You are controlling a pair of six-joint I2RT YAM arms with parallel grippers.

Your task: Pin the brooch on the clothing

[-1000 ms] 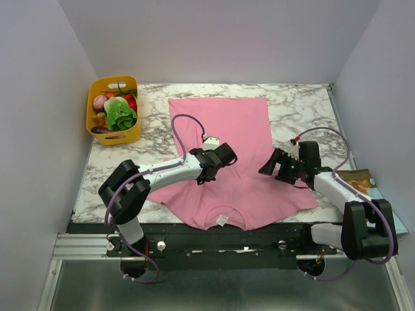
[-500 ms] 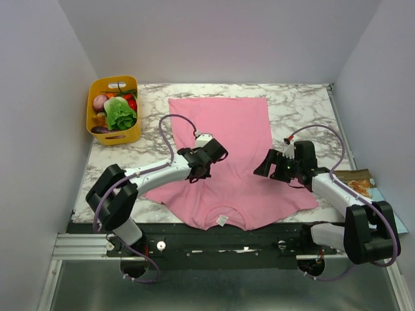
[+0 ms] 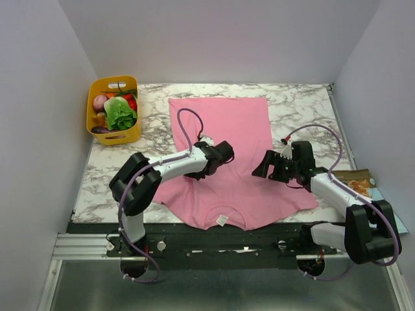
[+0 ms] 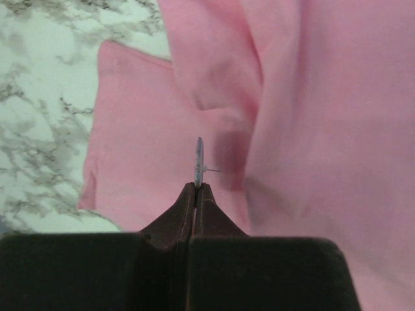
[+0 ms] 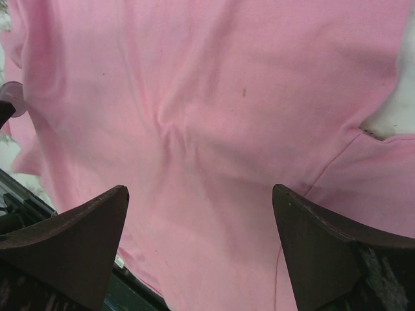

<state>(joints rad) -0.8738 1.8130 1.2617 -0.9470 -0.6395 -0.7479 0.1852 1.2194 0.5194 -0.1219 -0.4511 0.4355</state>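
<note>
On the marble table (image 3: 305,107), inside pale walls (image 3: 214,39), the pink T-shirt (image 3: 243,123) lies flat. Above the shirt's left side the left gripper (image 4: 196,190) pinches the tiny brooch (image 4: 199,155) tight. The right gripper (image 5: 200,189) hangs wide open over the shirt's right part.

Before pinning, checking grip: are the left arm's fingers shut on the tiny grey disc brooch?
Shut: left fingers meet, pinching the tiny grey brooch edge-on.
</note>
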